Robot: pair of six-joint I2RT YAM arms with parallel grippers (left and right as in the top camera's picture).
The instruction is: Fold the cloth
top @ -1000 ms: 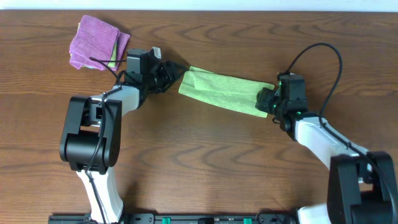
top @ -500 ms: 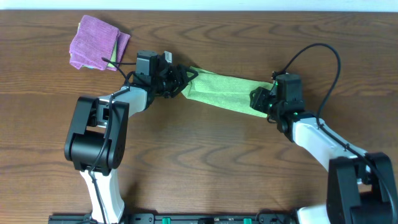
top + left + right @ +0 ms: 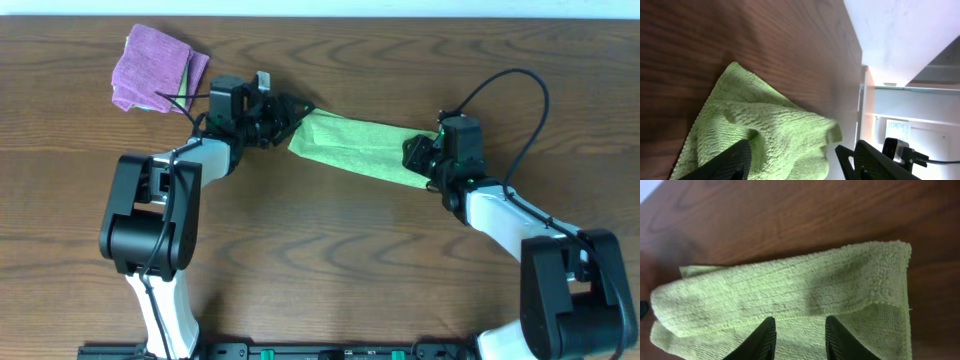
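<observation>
The cloth is lime-green and lies as a long folded strip across the middle of the table. At its left end my left gripper is open. In the left wrist view a raised hump of the cloth sits between the wide-set jaws of my left gripper, and the right finger stands apart from it. My right gripper is over the strip's right end. Its wrist view shows my right gripper with the jaws narrowly apart and the flat cloth in the gap.
A purple folded cloth lies at the back left, just behind the left arm. The table's far edge runs well behind the strip. Both arm bases stand at the front edge.
The right gripper's jaws have narrowed over the cloth's right end and it has edged left. The left gripper pushed toward the cloth's left end, then drew back slightly.
</observation>
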